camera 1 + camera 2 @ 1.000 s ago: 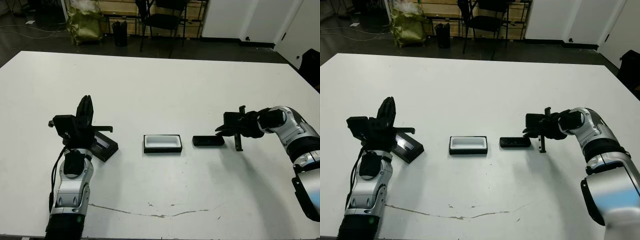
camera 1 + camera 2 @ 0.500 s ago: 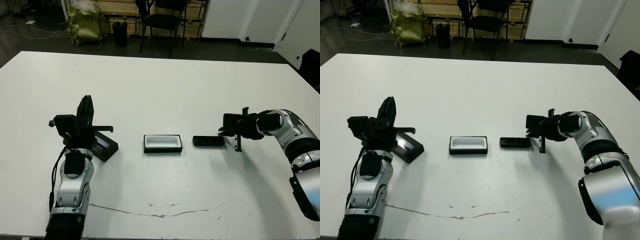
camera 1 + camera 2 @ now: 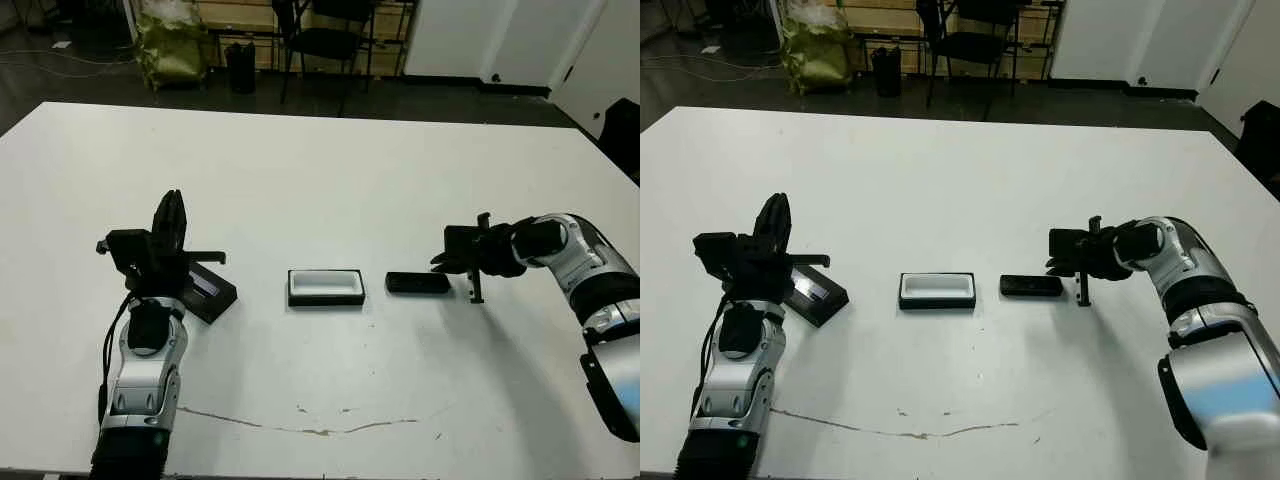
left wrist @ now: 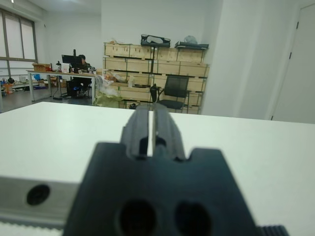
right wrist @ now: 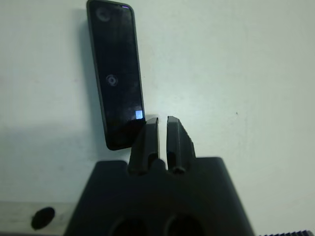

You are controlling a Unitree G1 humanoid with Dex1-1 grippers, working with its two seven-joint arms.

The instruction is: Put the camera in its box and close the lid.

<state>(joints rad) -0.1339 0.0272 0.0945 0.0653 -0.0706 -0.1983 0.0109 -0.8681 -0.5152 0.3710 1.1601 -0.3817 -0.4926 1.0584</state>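
Observation:
The camera (image 3: 417, 283), a slim black bar, lies flat on the table just right of the box (image 3: 325, 287), a small black tray with a white lining and nothing in it. My right gripper (image 3: 439, 263) hovers at the camera's right end, fingers shut and holding nothing. In the right wrist view the camera (image 5: 115, 73) stretches away from the fingertips (image 5: 152, 121). The lid (image 3: 207, 291), a flat black cover with a pale stripe, rests at the left beside my left gripper (image 3: 172, 198), which points upward and is shut with nothing in it.
A thin crack line (image 3: 300, 425) runs across the near part of the white table (image 3: 330, 170). Beyond the far edge stand a chair (image 3: 325, 40) and a yellow-green bag (image 3: 170, 45). Wooden crates (image 4: 147, 64) show in the left wrist view.
My right gripper drew back slightly to the right, then returned left toward the camera's end. The left arm, lid, box and camera have stayed put.

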